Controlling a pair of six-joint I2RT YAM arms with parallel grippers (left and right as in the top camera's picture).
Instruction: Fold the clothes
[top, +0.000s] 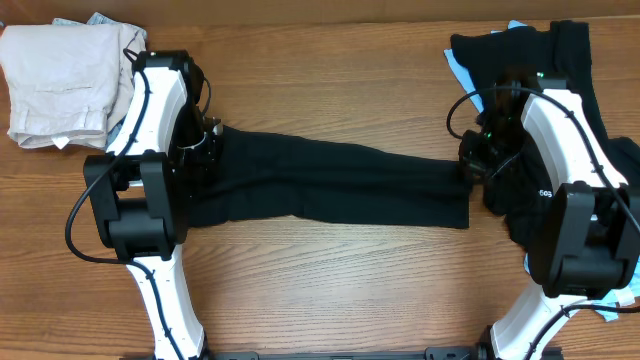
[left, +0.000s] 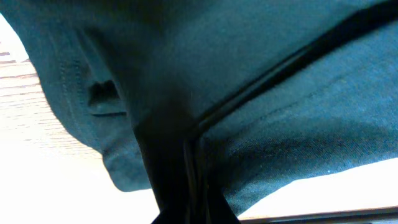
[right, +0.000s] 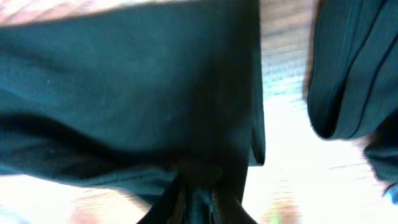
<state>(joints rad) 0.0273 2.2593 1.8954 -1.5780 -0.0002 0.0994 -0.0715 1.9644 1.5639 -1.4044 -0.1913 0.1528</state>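
A: Left tool (top: 205, 140)?
B: Closed tight, clamped on the left end of the black shirt (top: 330, 185), cloth bunched and creased right at the tips.
A: Right tool (top: 470, 165)?
B: Pinched on the shirt's right end, fabric gathering down into the tips in the wrist view.
A: And the shirt itself?
B: Plain black, soft, stretched out long between the two tools across the middle of the counter (top: 330, 80). Widest at the left, narrower toward the right, with a straight right edge. Stitched hem visible close up from the left wrist.
A: Farther out?
B: Folded beige garment (top: 60, 85) at the far left corner. Dark pile (top: 530, 60) heaped at the far right, under and behind the right arm, with light-blue cloth (top: 452, 68) peeking from its left edge.
A: Surface?
B: Brown wood grain running side to side.
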